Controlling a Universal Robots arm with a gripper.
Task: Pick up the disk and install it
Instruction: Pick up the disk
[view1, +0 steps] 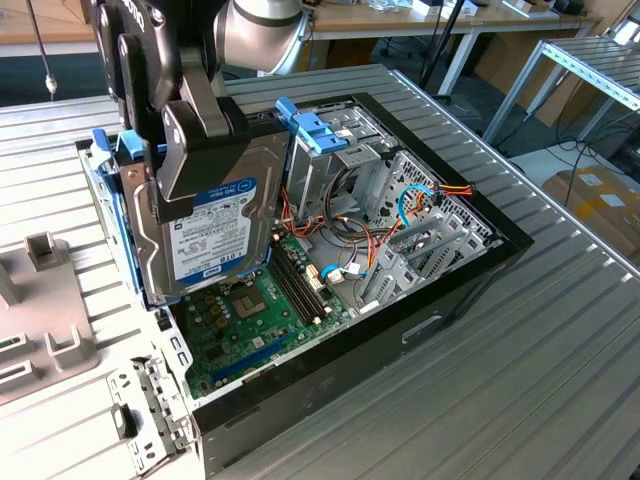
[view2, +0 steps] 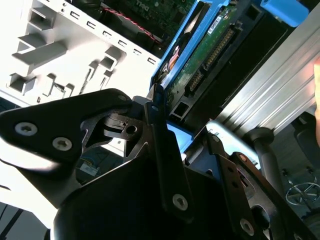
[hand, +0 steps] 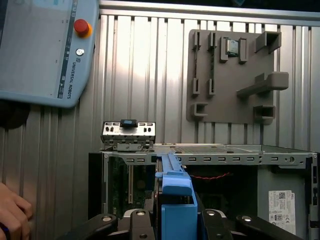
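The disk (view1: 205, 235) is a dark metal drive with a big white and blue label and blue rails along its edges. It hangs on edge, label facing the exterior camera, over the exterior view's left end of the open computer case (view1: 470, 270). My gripper (view1: 213, 150) is shut on the disk's upper edge. In the second wrist view the disk's green circuit side (view2: 210, 50) and blue rail run away from the black fingers (view2: 160, 135). In the first wrist view a blue rail (hand: 177, 205) sits between the two fingers (hand: 137, 222).
Inside the case lie a green motherboard (view1: 245, 320), coloured cables (view1: 420, 200) and a metal drive cage with a light-blue bracket (view1: 315, 130). A grey fixture plate (hand: 232, 75) lies beside the case. A teach pendant (hand: 45, 50) and a person's hand (hand: 12, 212) are nearby.
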